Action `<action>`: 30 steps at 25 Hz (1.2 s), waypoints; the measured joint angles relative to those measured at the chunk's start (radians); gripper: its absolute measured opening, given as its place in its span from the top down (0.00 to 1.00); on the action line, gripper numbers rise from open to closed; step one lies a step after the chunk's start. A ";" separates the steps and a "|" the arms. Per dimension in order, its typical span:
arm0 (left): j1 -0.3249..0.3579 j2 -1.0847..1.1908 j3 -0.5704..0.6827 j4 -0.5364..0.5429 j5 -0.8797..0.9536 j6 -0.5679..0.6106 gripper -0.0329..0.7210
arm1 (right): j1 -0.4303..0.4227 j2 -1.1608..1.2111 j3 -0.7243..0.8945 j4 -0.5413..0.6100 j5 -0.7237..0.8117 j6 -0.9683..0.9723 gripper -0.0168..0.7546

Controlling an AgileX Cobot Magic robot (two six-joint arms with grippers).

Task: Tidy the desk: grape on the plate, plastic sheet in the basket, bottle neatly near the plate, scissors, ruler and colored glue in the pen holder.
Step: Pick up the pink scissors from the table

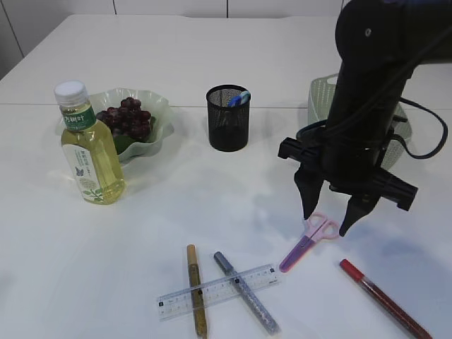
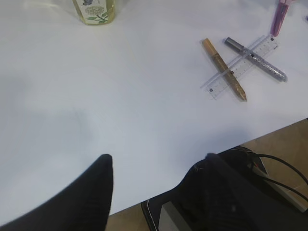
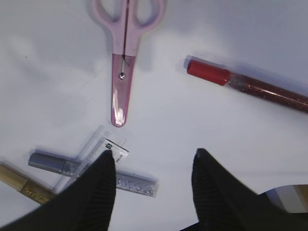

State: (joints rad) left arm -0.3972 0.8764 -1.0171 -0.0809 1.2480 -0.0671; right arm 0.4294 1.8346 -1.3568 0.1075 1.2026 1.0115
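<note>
Right claw (image 1: 327, 224), open over the scissors (image 1: 308, 240) at lower right, should drop straight, straddling the handles squarely before closing.

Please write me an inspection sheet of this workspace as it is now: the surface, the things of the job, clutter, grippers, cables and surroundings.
Surface: white table, no spills seen.
Job's things: grapes on green plate; bottle upright beside the plate; black mesh pen holder with a blue-tipped item inside; pink scissors lying closed; clear ruler over gold glue pen and silver glue pen; red glue pen apart; basket behind the right arm, contents hidden.
Clutter: nothing seen.
Grippers: right gripper open, above the scissors' handles; left gripper open, empty, at the table's near edge.
Cables: black cable looping from the right arm.
Surroundings: pale wall panels behind the table.
</note>
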 joint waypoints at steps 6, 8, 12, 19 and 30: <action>0.000 0.000 0.000 0.000 -0.002 0.000 0.38 | 0.000 0.004 0.000 -0.054 -0.015 0.002 0.45; 0.000 0.000 0.000 0.000 -0.002 0.000 0.38 | 0.000 0.004 0.000 -0.056 -0.018 0.008 0.45; 0.000 0.000 0.000 0.000 -0.002 0.000 0.38 | 0.000 0.006 0.000 -0.059 -0.040 0.022 0.45; 0.000 0.000 0.000 0.002 -0.002 0.000 0.38 | 0.000 0.017 0.000 -0.079 -0.048 0.034 0.45; 0.000 0.000 0.000 0.002 -0.002 -0.002 0.38 | 0.000 0.074 0.000 -0.080 -0.087 0.037 0.43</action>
State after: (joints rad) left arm -0.3972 0.8764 -1.0171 -0.0787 1.2461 -0.0695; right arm 0.4294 1.9089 -1.3568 0.0273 1.1155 1.0484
